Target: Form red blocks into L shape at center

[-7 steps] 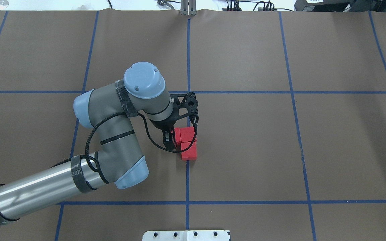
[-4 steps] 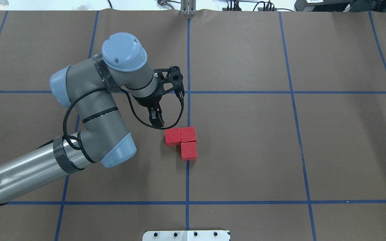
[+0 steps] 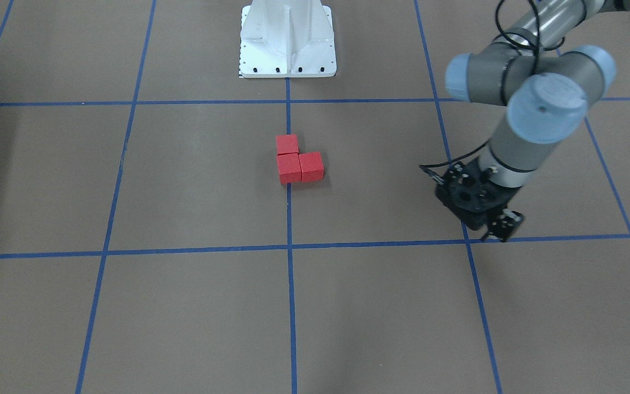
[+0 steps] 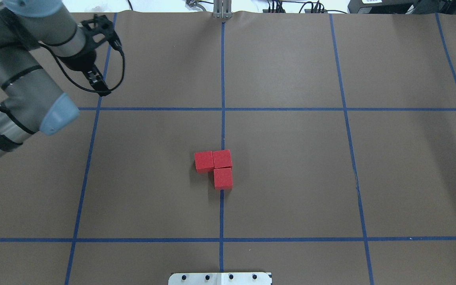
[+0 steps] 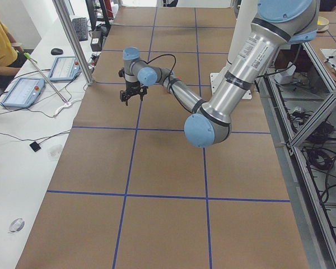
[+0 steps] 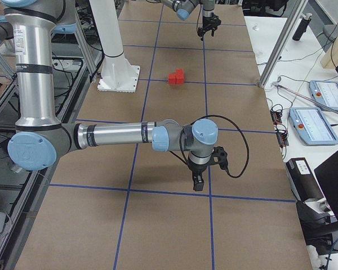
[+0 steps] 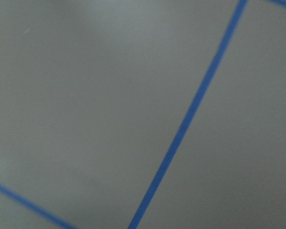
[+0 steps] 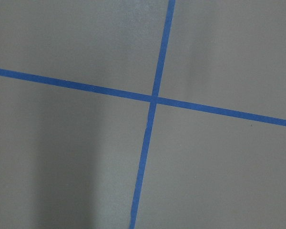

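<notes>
Nearest the robot, the white metal base plate [image 4: 220, 278] sits at the edge of the brown paper-covered table [image 4: 291, 178], on the central strip of the blue tape grid [image 4: 221, 213]. Straight out from the base plate along that strip lie the three small matte red cubes [image 4: 222, 159], touching one another in an L. Two stand in a row on the strip, one behind the other. The third butts against the farther one on the robot's left side, just off the tape. Nothing grips them. About as far out from the base plate, but well off to the robot's right, the right arm's black two-finger gripper [image 6: 197, 184] hangs pointing down over a tape crossing. It shows only from the side, so I cannot tell how its jaws stand. Farthest from the base plate, well off to the robot's left and beyond the cubes, the left arm's black gripper [image 4: 99, 89] hangs above the table by a tape line, jaws released and holding nothing.
</notes>
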Tool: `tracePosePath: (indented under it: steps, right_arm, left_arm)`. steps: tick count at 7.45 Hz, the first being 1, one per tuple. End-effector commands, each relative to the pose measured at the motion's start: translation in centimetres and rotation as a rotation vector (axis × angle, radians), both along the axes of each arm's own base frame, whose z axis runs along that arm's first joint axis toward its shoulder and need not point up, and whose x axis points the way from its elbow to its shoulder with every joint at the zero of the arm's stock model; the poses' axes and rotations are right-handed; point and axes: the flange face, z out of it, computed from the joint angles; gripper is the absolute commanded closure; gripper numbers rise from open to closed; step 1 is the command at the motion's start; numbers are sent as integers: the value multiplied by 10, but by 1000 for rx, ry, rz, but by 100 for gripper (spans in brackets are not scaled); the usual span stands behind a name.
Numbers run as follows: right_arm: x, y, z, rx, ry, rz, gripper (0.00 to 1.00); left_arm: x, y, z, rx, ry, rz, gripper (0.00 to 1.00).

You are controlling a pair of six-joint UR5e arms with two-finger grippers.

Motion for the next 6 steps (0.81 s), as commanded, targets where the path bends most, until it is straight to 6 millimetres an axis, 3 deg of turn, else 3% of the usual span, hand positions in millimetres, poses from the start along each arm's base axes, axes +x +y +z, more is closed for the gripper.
tracePosePath:
  steps: [1,2,3,4,5,6]
  right_arm:
    - [0,2,4,-6,2,-2,1]
    - [0,3,5,-6,3,-4,1]
    - [1,3,6,-7,5,-4,1]
    - [1,4,6,-8,7,-3,1]
    - [4,5,7,-9,7,1,1]
    - [8,5,7,-8,8,9,1]
  left_arm:
    - [-134,1,113,-277,21,-216,0]
    - [-191,19,171,-364,-10,-303,0]
    - [-247,36,209,-424,-21,-388,0]
    - [-295,55,238,-469,-27,-466,0]
    - [-335,86,269,-525,-21,-534,0]
    - [-363,106,283,-551,-13,-586,0]
